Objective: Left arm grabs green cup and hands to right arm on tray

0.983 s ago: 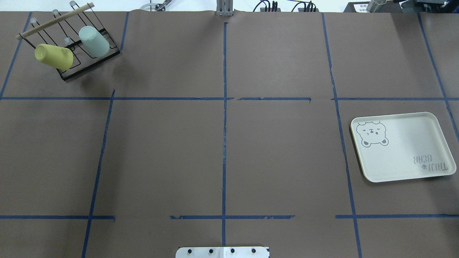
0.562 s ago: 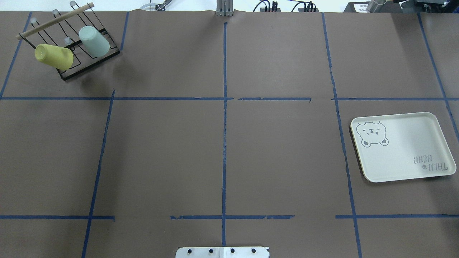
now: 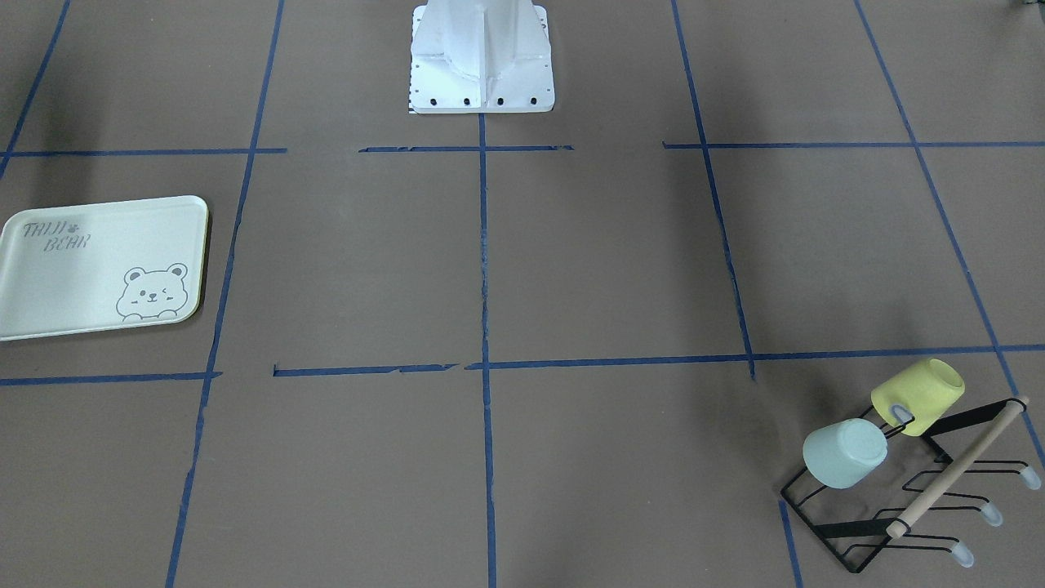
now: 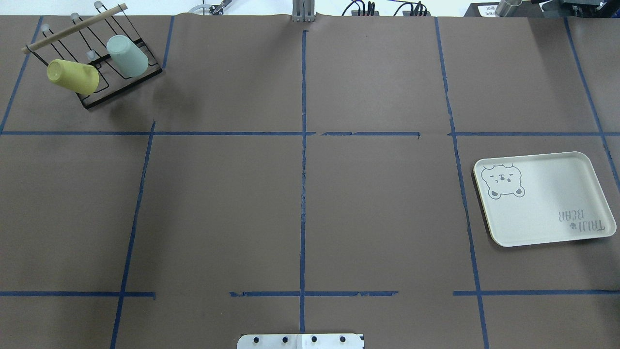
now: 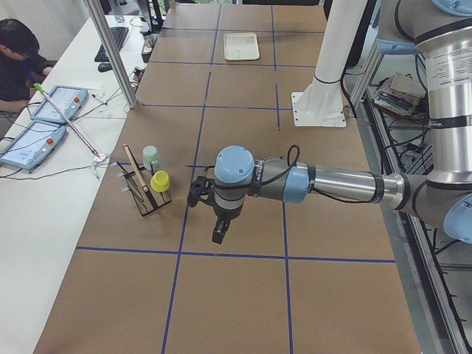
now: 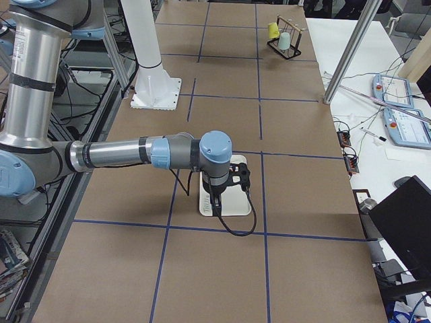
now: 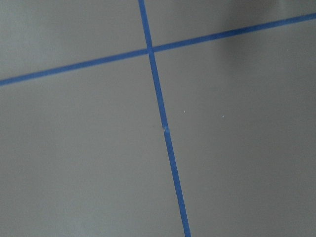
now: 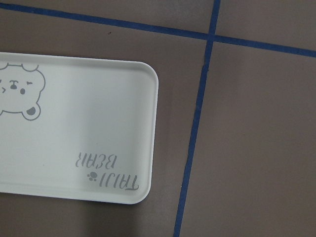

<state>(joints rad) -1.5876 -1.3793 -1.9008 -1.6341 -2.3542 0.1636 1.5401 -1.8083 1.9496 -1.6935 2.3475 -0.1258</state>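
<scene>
The pale mint-green cup (image 4: 127,56) hangs mouth-down on a black wire rack (image 4: 123,88) at the table's far left; it also shows in the front view (image 3: 844,454) and the left side view (image 5: 151,156). The cream tray (image 4: 542,198) with the bear drawing lies flat at the right and is bare; the right wrist view (image 8: 89,128) looks down on it. The left gripper (image 5: 219,228) hangs above the table, to the right of the rack in that view. The right gripper (image 6: 217,200) hangs to the right of the tray (image 6: 237,205). I cannot tell whether either gripper is open or shut.
A yellow cup (image 4: 72,76) sits on the same rack beside the green one, and a wooden bar (image 4: 72,28) runs across the rack's top. The robot's white base (image 3: 482,57) stands at the near middle edge. Blue tape lines grid the brown table.
</scene>
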